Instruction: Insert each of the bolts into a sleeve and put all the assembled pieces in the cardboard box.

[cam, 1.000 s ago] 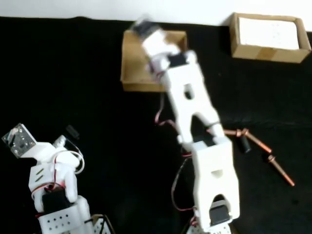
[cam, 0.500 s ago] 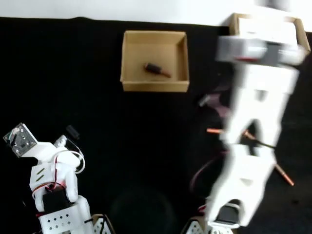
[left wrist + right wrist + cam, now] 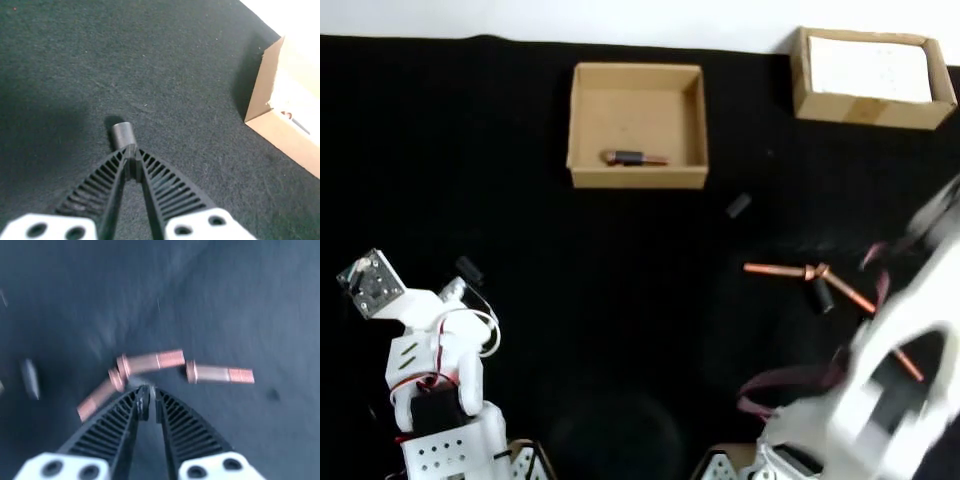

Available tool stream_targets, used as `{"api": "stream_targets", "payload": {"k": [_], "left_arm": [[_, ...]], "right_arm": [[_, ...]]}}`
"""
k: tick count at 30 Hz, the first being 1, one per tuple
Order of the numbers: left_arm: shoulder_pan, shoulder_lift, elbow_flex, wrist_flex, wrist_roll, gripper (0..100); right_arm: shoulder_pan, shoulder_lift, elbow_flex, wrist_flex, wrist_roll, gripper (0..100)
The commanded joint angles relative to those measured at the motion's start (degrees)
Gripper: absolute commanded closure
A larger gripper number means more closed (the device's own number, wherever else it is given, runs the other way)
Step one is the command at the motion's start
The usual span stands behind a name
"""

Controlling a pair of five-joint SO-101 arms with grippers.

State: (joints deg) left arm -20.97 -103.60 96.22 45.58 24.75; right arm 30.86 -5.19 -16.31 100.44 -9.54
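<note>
Inside cardboard box [image 3: 638, 179], dark-sleeved copper bolt [image 3: 638, 158], left claw [image 3: 131, 151] clenched, right claw [image 3: 149, 394] clenched

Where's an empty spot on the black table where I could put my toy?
Bare cloth lies left of the cardboard box, beyond the left arm, and in the middle strip below the box. The right side is crowded: bolts, loose sleeves and the right arm.
</note>
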Motion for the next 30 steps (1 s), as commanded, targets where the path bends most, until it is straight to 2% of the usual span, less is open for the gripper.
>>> {"api": "stream_targets", "payload": {"k": [1, 6, 12, 14, 16, 19, 26, 30], "left_arm": [[1.10, -0.13, 0.84, 0.18, 0.00, 99], [1.80, -0.13, 0.84, 2.29, 0.00, 99], [2.68, -0.13, 0.84, 3.87, -3.08, 99], [2.68, -0.13, 0.84, 3.87, -3.43, 99], [2.68, -0.13, 0.84, 3.87, -3.52, 99], [3.47, -0.13, 0.84, 4.22, -3.52, 99], [4.79, -0.13, 0.84, 5.10, -3.60, 99], [4.88, -0.13, 0.84, 5.10, -3.69, 99]], "right_arm": [[0.13, -19.38, 23.08, -0.48, 1.14, 99.2], [2.51, -37.05, 45.14, -14.99, 2.55, 99.2], [7.87, -51.74, 74.15, -42.51, 16.97, 99.1], [9.01, -54.81, 82.51, -49.27, 20.13, 95.4], [10.24, -56.66, 88.92, -53.32, 23.03, 87.5], [11.74, -57.45, 95.34, -57.63, 24.97, 78.0], [10.15, -57.27, 102.64, -73.01, 27.43, 77.5], [9.19, -57.19, 102.64, -77.49, 27.52, 77.5]]}}
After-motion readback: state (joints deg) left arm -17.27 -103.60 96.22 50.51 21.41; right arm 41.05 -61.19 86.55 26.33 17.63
